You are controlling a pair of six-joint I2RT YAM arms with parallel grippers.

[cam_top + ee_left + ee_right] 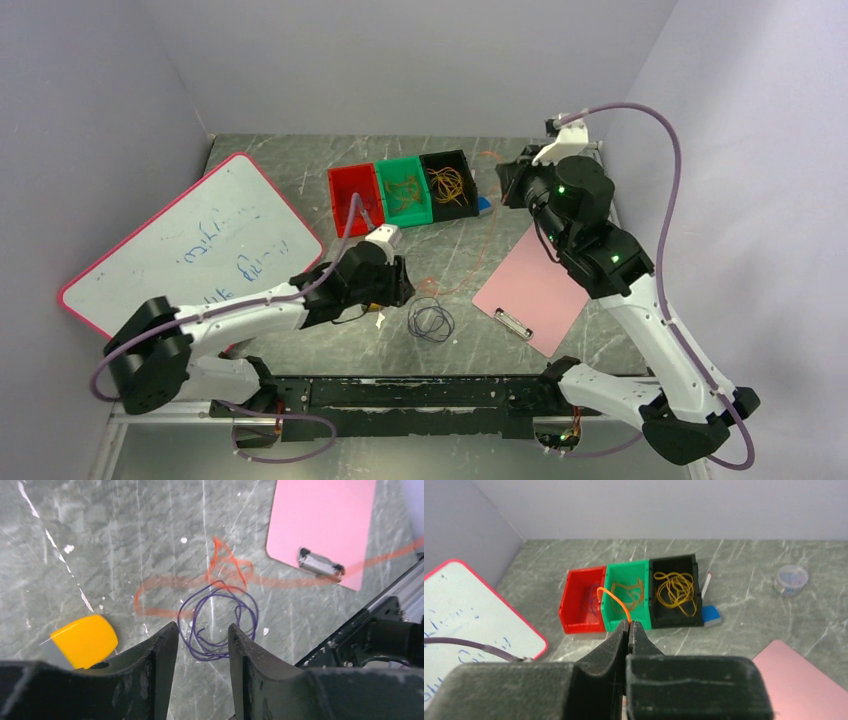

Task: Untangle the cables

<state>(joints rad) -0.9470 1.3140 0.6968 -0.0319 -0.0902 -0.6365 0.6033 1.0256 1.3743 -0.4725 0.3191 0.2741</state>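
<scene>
While right pincer (629, 625), pressed together, pinches orange cable (615, 600) high near bins (408, 217), left pincer (202, 626) hangs spread and empty over purple coil (430, 322) lying on tabletop (100, 540). Step in hand, likely: parting orange from purple. Orange trails across tabletop, one bend crossing coil's far edge. Next move calls for pinning or lifting coil, then drawing strands apart. Around: clipboard (320, 515), orange passing its clip, a possible snag. Yellow object (85, 640) just beside left finger.

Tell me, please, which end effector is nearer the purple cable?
Left. The left end effector hovers beside the purple cable; the right end effector, pinching the orange cable, is away by the black bin.
</scene>
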